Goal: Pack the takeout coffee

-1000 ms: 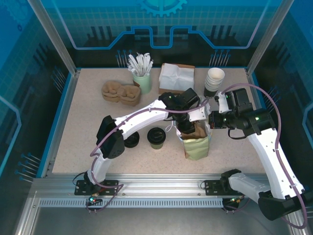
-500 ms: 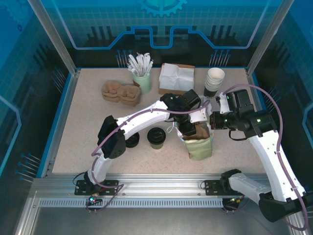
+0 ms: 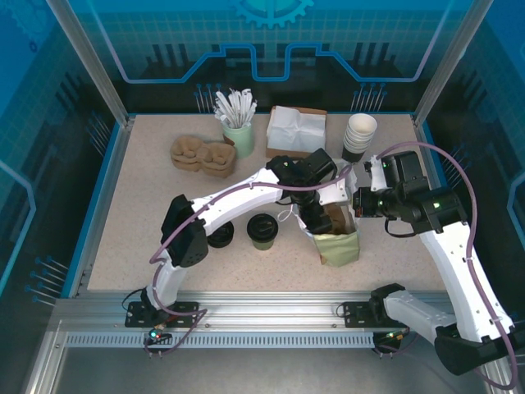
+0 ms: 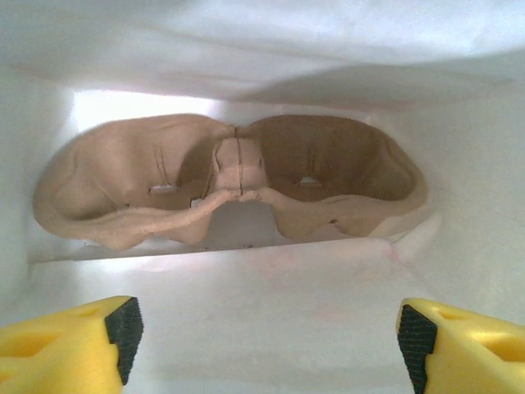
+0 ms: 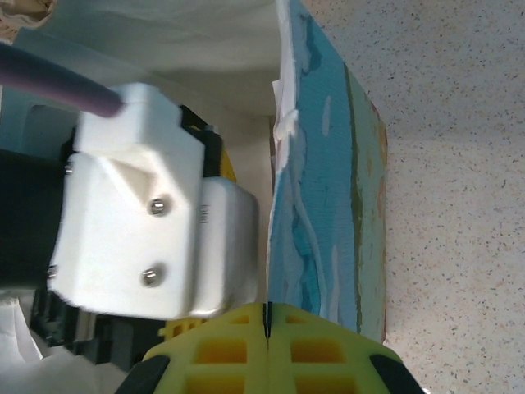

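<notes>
Pulp carrier [image 4: 238,189] now lies in the paper bag [image 3: 338,246]; the coffee is next.
The left gripper [image 4: 267,332] has just spread wide and empty above it, while the right gripper [image 5: 267,328] pinches the bag's rim. The takeout coffee [image 3: 262,231] stands on the worktop [image 3: 139,205] left of the bag, lid up, long axis vertical.

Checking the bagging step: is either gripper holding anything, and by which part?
The right gripper is shut on the paper bag, pinching its rim. The left gripper is open inside the bag, holding nothing.
</notes>
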Robot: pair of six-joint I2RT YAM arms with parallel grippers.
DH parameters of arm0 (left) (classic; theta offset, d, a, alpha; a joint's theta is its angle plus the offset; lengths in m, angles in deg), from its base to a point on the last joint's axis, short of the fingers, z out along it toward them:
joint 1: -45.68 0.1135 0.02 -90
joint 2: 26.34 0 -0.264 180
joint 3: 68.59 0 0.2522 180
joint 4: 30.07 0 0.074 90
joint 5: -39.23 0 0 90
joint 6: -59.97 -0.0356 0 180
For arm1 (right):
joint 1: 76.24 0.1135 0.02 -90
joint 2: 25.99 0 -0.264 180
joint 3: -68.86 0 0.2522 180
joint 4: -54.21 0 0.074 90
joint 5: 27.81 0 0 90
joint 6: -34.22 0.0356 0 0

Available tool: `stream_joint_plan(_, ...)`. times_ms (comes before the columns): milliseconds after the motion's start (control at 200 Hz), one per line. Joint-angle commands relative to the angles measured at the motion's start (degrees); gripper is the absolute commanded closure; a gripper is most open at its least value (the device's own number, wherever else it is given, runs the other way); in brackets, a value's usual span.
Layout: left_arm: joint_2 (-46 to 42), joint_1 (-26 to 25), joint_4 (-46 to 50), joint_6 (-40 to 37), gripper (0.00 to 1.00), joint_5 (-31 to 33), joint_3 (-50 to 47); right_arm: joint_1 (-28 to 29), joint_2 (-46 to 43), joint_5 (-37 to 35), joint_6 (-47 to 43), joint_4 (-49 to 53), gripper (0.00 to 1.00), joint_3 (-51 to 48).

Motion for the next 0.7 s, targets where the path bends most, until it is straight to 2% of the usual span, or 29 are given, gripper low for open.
stream_joint_plan(0, -4.8, -0.5, 1.2, 0.2, 0.15, -0.9, 3.5, 0.3, -0.9, -1.0, 1.2, -0.1, 1.00, 1.1)
stream_joint_plan(395, -10.3, -0.5, 3.5, 6.2, 0.13, -0.2, 9.2, -0.9, -2.0, 0.9, 3.4, -2.8, 1.00, 0.4)
stream_joint_plan(525, -13.0, -0.4, 1.9, 12.0, 0.13, 2.3, 9.8, -1.3, -2.6, 1.4, 4.7, -4.2, 1.00, 0.1)
stream_joint_plan(635, -15.2, -0.3, 0.3, 18.8, 0.13, 8.1, 9.9, -1.7, -3.2, 2.1, 6.3, -5.3, 1.00, 0.0)
stream_joint_plan(695, -16.6, 0.2, 0.0, 22.8, 0.13, 9.3, 9.5, -1.9, -3.7, 2.4, 7.3, -6.1, 1.00, -0.1)
